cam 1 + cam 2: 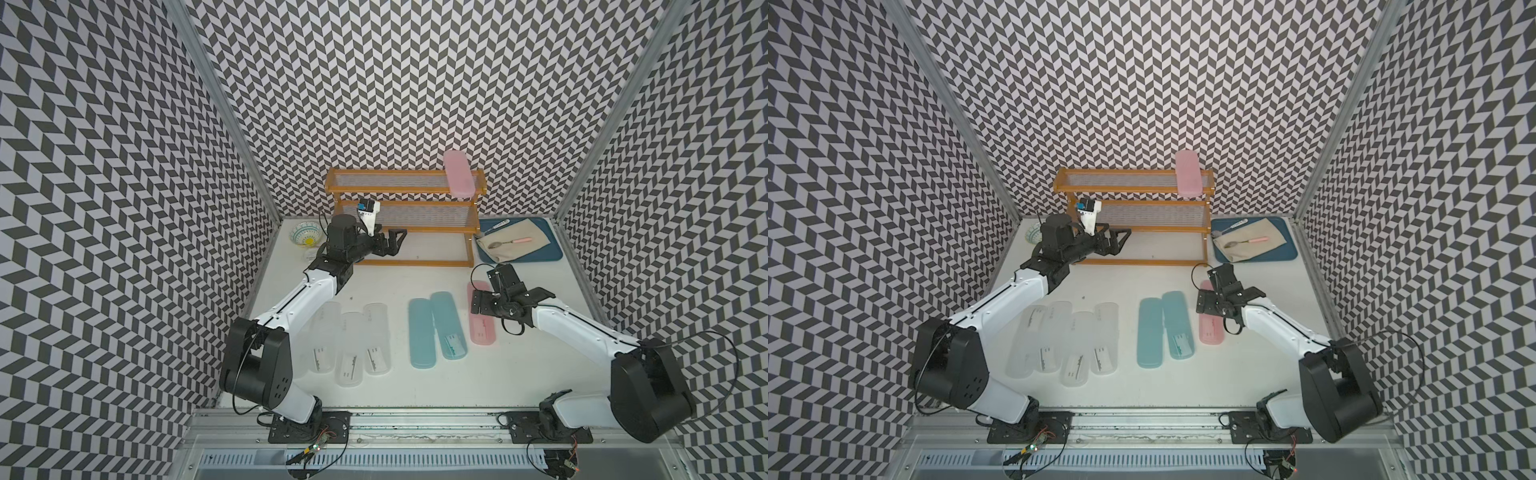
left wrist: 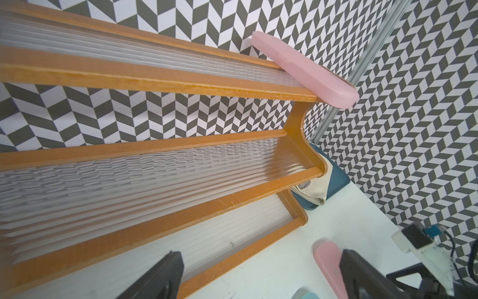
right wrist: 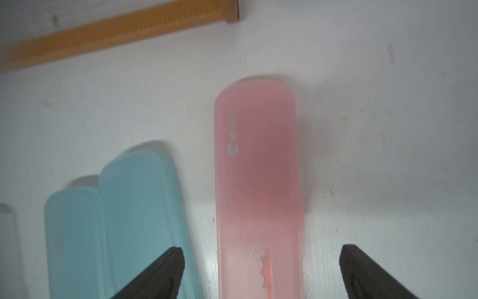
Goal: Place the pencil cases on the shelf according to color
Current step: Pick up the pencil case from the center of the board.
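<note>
- Orange-brown wood frames the three-tier shelf [image 1: 390, 192], whose pale ribbed tiers step down toward the front; it stands at the back of the white desk [image 1: 415, 395], against the chevron-patterned wall [image 1: 415, 83].
- One long, flat pink plastic pencil case with rounded ends, the shelved pink case [image 1: 458, 174], lies crosswise at the right end of the top tier, with both ends overhanging the rails.
- Its twin, the desk pink case [image 3: 256, 168], lies flat on the desk in front of the shelf's right end, one end pointing toward the shelf.
- Over it, the right end effector [image 3: 261, 251] is released: its black fingers stand spread on either side of the desk pink case with a gap at each side, grasping nothing. It seems to hang just above the case, though the blurred wrist view leaves the height unsure.
- Just left of that case, a plain teal-blue case [image 1: 422, 334] and a labelled teal-blue case [image 1: 444, 320] lie side by side, touching.
- Further left, beside the left arm, four frosted clear cases [image 1: 1077, 349] lie in a loose row on the desk, most showing white labels.
- Near the left part of the lowest tier, the left end effector [image 1: 392, 241] points sideways along the shelf, fingers spread and empty.
- Right of the shelf, a dark blue tray [image 1: 555, 249] carries a beige cloth [image 1: 519, 241] and a pink-handled spoon [image 1: 509, 242]; a small patterned bowl [image 1: 305, 233] sits left of the shelf.
</note>
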